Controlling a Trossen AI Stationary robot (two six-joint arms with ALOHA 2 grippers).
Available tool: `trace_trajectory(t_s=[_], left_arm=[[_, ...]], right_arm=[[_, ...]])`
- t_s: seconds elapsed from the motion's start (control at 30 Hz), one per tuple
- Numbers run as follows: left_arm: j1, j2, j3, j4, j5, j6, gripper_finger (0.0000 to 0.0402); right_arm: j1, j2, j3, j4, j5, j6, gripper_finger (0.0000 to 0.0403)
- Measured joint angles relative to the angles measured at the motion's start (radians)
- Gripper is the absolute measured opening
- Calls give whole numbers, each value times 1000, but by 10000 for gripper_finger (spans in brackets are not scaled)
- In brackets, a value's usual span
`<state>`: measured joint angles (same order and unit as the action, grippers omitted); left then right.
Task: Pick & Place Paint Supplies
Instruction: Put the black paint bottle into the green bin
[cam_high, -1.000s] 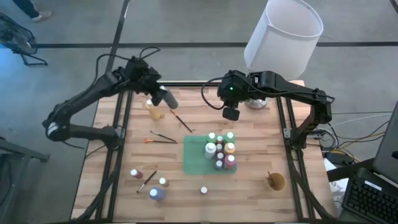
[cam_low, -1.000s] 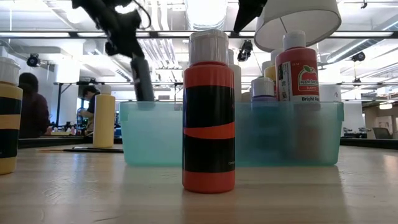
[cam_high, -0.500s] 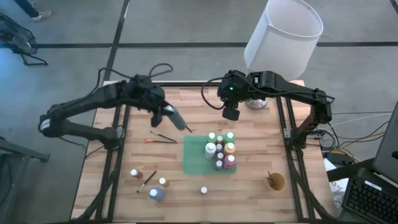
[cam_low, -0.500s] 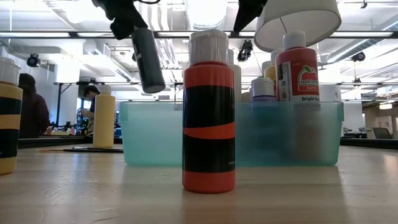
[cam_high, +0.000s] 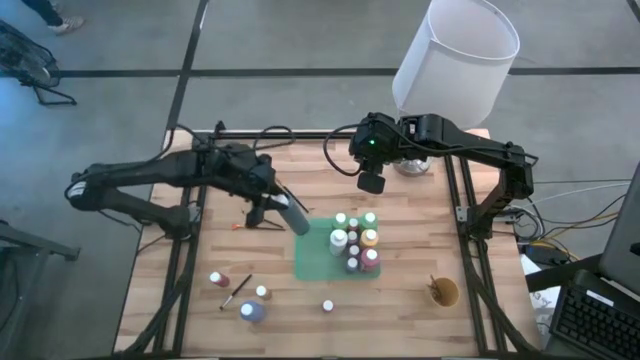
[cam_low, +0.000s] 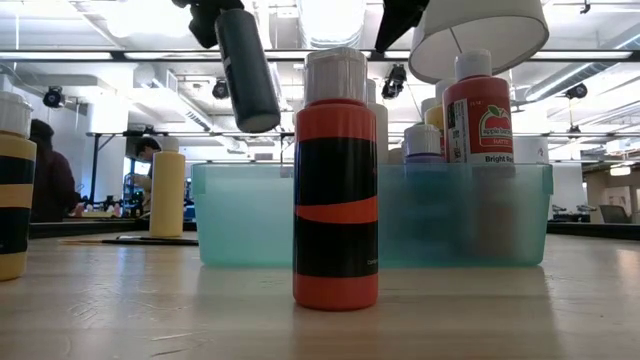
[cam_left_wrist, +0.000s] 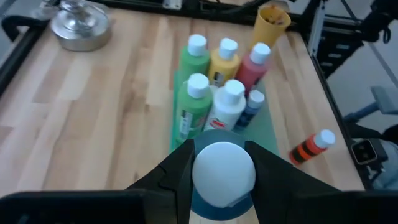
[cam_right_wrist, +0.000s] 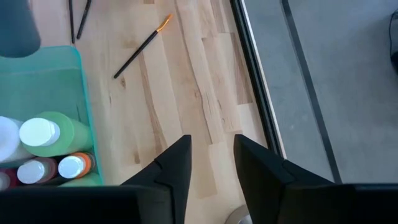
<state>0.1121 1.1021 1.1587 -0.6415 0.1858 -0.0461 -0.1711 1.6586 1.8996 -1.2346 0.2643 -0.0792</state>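
Observation:
My left gripper (cam_high: 270, 200) is shut on a dark grey paint bottle (cam_high: 293, 215) with a white cap and holds it in the air just left of the green tub (cam_high: 312, 262). In the tub stand several bottles (cam_high: 352, 240): green, yellow, red, white and blue. My right gripper (cam_high: 372, 184) is open and hangs empty above the table beyond the tub. A red bottle (cam_high: 218, 280), a grey-blue one (cam_high: 252, 312) and two small white-capped ones stand near the front left. A yellow bottle (cam_low: 167, 195) stands at the far left. Thin brushes (cam_high: 262, 222) lie flat on the wood. My left gripper pinches the grey bottle between its two fingers (cam_left_wrist: 177, 177) at its cap end (cam_left_wrist: 224, 173), the cap toward the wrist. The fingers come slanting down from the table's left. The bottle is lifted clear and hangs tilted below them, its base (cam_low: 258, 118) toward the tub.
A white lamp shade (cam_high: 458, 55) and its metal foot (cam_high: 410, 166) stand at the far right edge. A tan cup (cam_high: 443, 292) stands at the near right. Another brush (cam_high: 237, 290) lies among the front-left bottles. Bare wood lies right of the tub. People show in the room behind.
My left gripper has carried the grey bottle from the table's far left, beside the yellow bottle, toward the right and near edge, up to the green tub's left side. The bottle stays clear of the table and has tipped a little more. My right arm has kept still.

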Motion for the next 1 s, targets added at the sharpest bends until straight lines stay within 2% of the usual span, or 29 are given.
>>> trace_trajectory(t_s=[0.27,0.6,0.87,1.0], left_arm=[[-98,59,0,14,-27,-10,124],[-211,153,0,112,-47,-15,124],[-273,222,12,139,-166,-29,124],[-284,262,17,171,-177,-36,124]], right_arm=[[1,0,0,0,0,-3,84],[0,0,0,14,0,-3,54],[0,0,0,16,0,-3,49],[0,0,0,16,0,-2,60]])
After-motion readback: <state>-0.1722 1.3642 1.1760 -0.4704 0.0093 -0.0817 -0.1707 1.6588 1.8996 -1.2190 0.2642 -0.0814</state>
